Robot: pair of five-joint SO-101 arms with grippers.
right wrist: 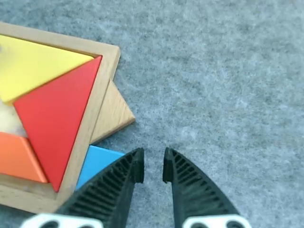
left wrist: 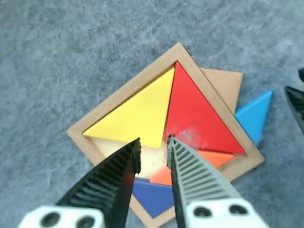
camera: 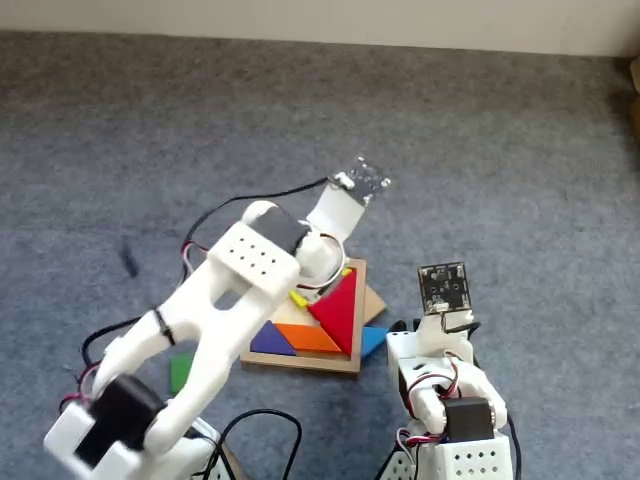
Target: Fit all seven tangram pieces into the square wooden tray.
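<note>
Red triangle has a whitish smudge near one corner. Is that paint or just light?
Probably just light. In the left wrist view the red triangle has a pale, shiny patch right by the tips of the fingers. In the right wrist view the same triangle looks evenly red, so the patch is most likely glare.

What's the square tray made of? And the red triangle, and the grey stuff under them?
The tray looks like bare light wood: pale tan, matte, faint grain. The red triangle is probably painted wood, smooth with a slight shine; plastic is possible. The grey surface looks like felt or short carpet, fuzzy and speckled.
</note>
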